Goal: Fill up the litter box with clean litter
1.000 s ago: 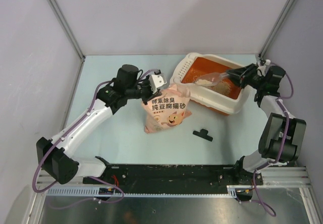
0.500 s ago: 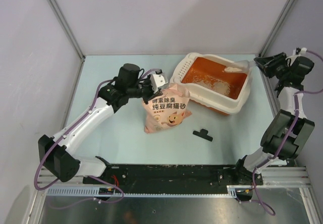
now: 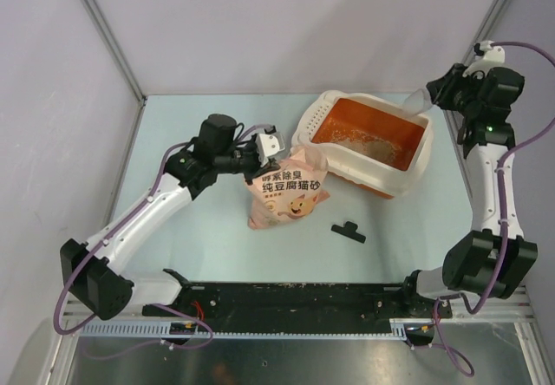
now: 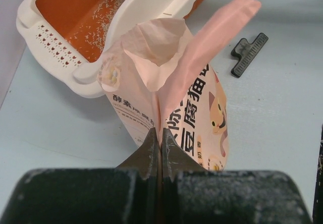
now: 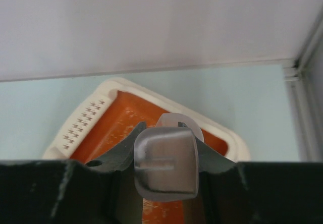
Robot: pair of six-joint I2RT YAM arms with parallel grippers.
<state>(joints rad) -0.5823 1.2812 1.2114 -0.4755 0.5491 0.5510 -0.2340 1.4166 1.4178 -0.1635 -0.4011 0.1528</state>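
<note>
Left fingers (image 4: pixel 149 156) pinch the pink bag (image 4: pixel 202 108); right fingers (image 5: pixel 122 149) hold the clear scoop (image 5: pixel 166 163).
The left pair is clenched flat on the bag's top edge, with the bag's open mouth just beside the perforated end of the litter box (image 4: pixel 151 4) on the table (image 4: pixel 45 128). The right pair is partly open, clasping the scoop's handle above the box's far right corner. A thin scatter of clean litter (image 3: pixel 375 147) lies on the orange floor below.
</note>
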